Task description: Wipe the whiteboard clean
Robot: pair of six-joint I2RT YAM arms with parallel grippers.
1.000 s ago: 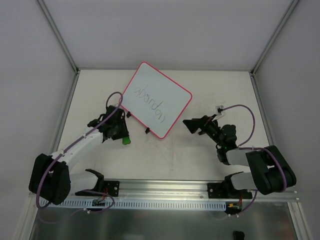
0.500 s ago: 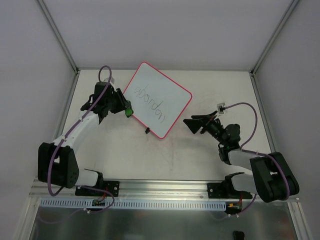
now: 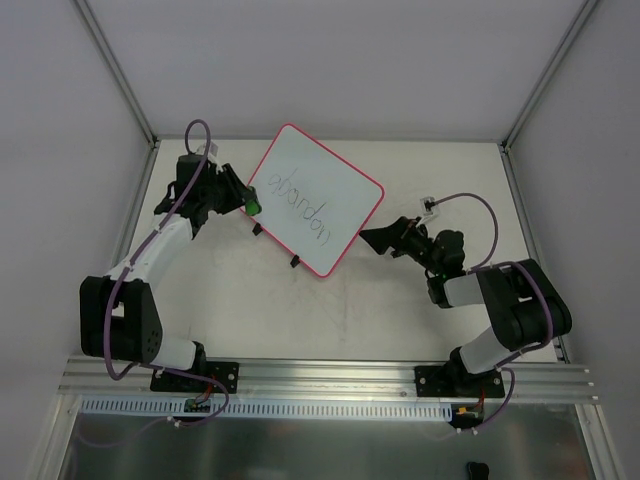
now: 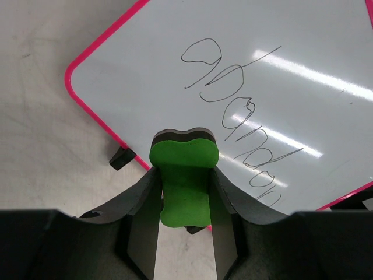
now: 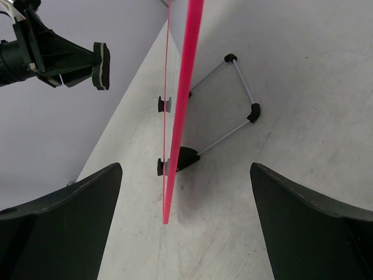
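Observation:
The whiteboard (image 3: pixel 330 190), white with a thin pink frame, stands tilted at the back middle of the table with dark handwriting (image 3: pixel 305 205) across it. My left gripper (image 3: pixel 247 203) is shut on a green eraser (image 3: pixel 254 207) just off the board's left corner. In the left wrist view the eraser (image 4: pixel 184 178) sits clamped in the gripper (image 4: pixel 184 175), in front of the whiteboard (image 4: pixel 303 52) and its writing (image 4: pixel 245 122). My right gripper (image 3: pixel 367 238) is open beside the board's right edge. In the right wrist view that gripper (image 5: pixel 185 169) straddles the whiteboard's pink edge (image 5: pixel 189 58) without touching it.
A wire stand (image 5: pixel 236 96) props the board from behind. Two black clips (image 3: pixel 294 262) (image 4: pixel 122 157) hold its lower edge. Grey enclosure walls (image 3: pixel 60 150) close in the table on three sides. A metal rail (image 3: pixel 330 375) runs along the near edge.
My left arm has swung up and toward the back with the eraser, from below the board's lower left edge to its left corner. The right gripper has moved closer to the board's right edge.

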